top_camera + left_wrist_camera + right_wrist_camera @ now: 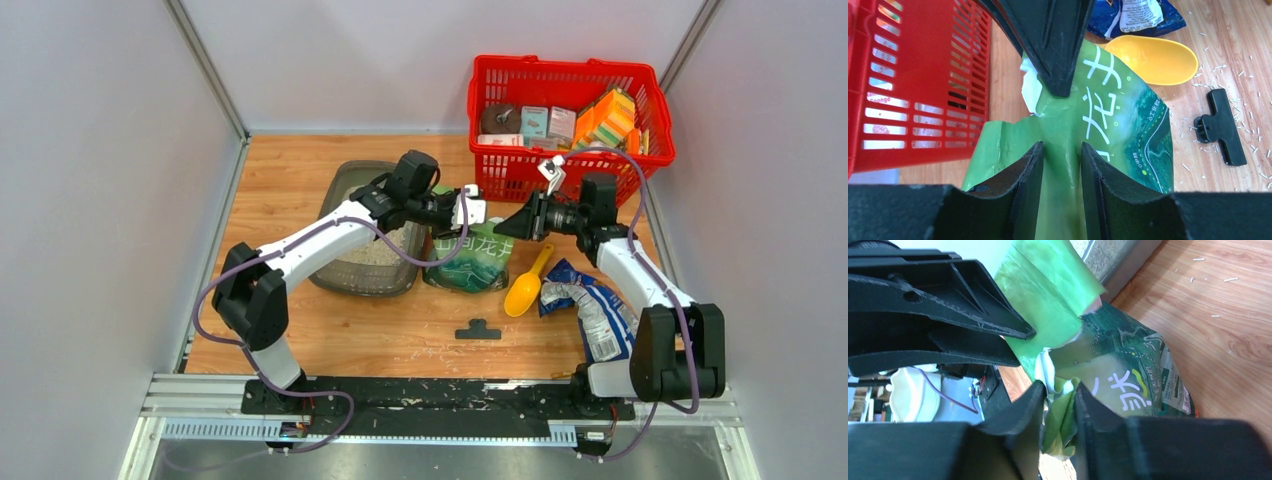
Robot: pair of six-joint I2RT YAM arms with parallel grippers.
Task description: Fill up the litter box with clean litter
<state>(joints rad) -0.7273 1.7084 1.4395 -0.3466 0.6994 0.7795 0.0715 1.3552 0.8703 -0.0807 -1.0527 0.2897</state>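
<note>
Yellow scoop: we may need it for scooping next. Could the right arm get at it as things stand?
Probably, but not right now: the yellow scoop lies uncovered beside the right arm, whose jaws are pinching the green bag.

**Three views, one meeting point**

Top external looks down from high behind the arm bases, taking in the bench (400,340) out to the red basket (580,165). Left wrist rides tight behind the left pincer (1061,147), facing across the green bag (1118,115) toward the yellow scoop (1158,57). Right wrist, equally close behind the right pincer (1059,390), faces the litter box (1130,265). All three share that bag, and each wrist view catches the opposite pincer.
</note>
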